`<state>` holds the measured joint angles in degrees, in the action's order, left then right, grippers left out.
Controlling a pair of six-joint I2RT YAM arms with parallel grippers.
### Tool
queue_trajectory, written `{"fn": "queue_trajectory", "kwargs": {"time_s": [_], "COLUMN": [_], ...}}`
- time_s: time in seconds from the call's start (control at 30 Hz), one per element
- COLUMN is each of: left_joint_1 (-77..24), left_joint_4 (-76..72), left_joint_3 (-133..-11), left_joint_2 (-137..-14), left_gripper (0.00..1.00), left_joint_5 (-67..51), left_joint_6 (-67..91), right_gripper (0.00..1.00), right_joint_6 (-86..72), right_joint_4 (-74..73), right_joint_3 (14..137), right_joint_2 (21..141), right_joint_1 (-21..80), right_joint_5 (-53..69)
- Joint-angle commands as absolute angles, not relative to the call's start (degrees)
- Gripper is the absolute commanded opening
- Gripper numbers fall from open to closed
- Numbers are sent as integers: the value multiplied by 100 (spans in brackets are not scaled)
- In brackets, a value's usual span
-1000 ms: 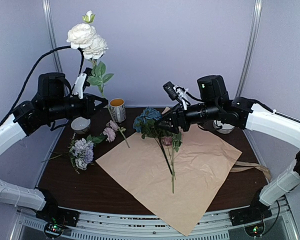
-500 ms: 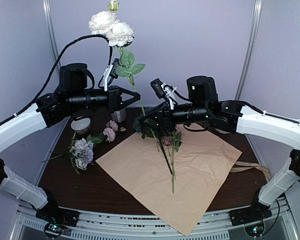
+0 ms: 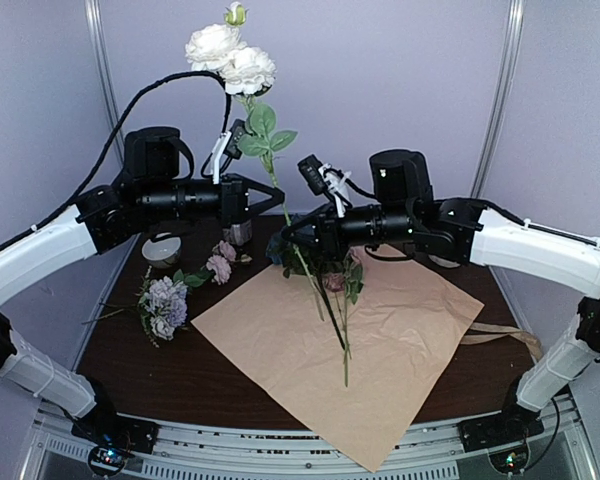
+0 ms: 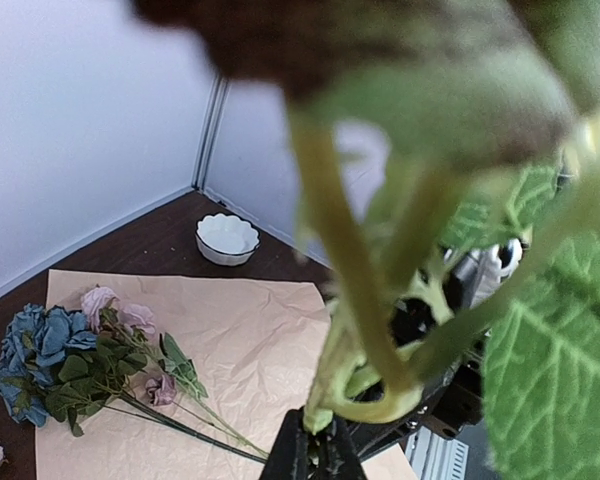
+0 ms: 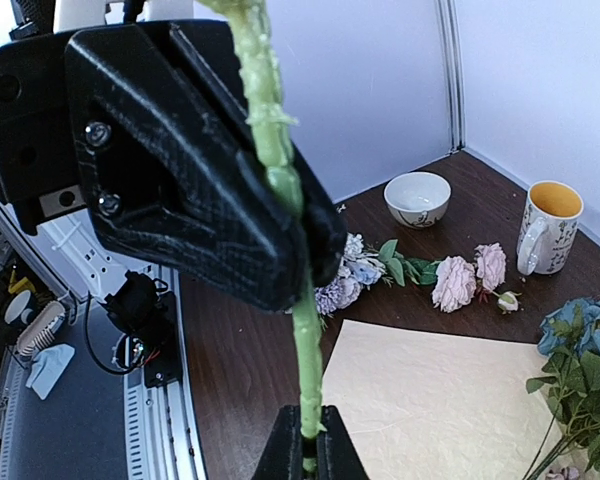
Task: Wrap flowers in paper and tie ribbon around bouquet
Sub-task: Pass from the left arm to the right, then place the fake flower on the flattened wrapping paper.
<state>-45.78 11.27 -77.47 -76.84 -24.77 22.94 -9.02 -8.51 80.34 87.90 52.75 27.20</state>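
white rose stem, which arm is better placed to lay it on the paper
Right, probably: the right gripper is shut low on the stem, nearest the paper, while the left gripper holds it higher, toward the blooms.

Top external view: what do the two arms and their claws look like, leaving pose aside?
The left arm and right arm both have glossy white link shells joined by black cylindrical motor housings. A black cable loops high above the left one. The left claw and right claw are matt black plastic with narrow tips.
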Motion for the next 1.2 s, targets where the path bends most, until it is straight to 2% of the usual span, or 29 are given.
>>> {"fn": "queue_trajectory", "kwargs": {"time_s": [0.0, 0.07, 0.1, 0.13, 0.17, 0.23, 0.3, 0.5, 0.8, 0.93, 1.07, 1.17], "left_joint_1": [-4617, -4621, -4611, -4602, -4589, -4519, -4381, -3489, -1099, -251, 334, 648], "left_joint_4": [1083, 1314, 1523, 1785, 2074, 2569, 2903, 3427, 3754, 3568, 3479, 3450], "left_joint_3": [-7989, -8039, -8116, -8204, -8358, -8539, -8570, -7981, -6518, -6072, -6021, -6164], "left_joint_2": [-7744, -7800, -7840, -7893, -7952, -8062, -8085, -7807, -7249, -7257, -7601, -8143], "left_gripper": [0, 2, 29, 49, 64, 80, 86, 89, 86, 83, 77, 67], "left_joint_5": [-2480, -2231, -2022, -1783, -1526, -1188, -1040, -507, 145, 104, 194, 202], "left_joint_6": [2180, 2180, 2175, 2157, 2133, 2082, 2090, 2267, 2572, 2592, 2523, 2437], "right_gripper": [0, 0, 0, 0, 0, 0, 0, 0, 0, 27, 32, 33], "right_joint_6": [-1153, -1340, -1484, -1662, -1883, -2306, -2614, -2902, -3305, -3259, -3080, -2904], "right_joint_4": [-741, -721, -711, -700, -660, -571, -654, -1029, -700, -740, -921, -1045], "right_joint_3": [8076, 7989, 7899, 7809, 7695, 7361, 7045, 6255, 5563, 5518, 5500, 5489], "right_joint_2": [8716, 8679, 8650, 8632, 8602, 8563, 8595, 8985, 9530, 9504, 9245, 8958], "right_joint_1": [5195, 5162, 5129, 5072, 4988, 4787, 4583, 4236, 4132, 4135, 4131, 4131], "right_joint_5": [2685, 2614, 2560, 2531, 2524, 2486, 2360, 1787, 1606, 1418, 1235, 1141]}}
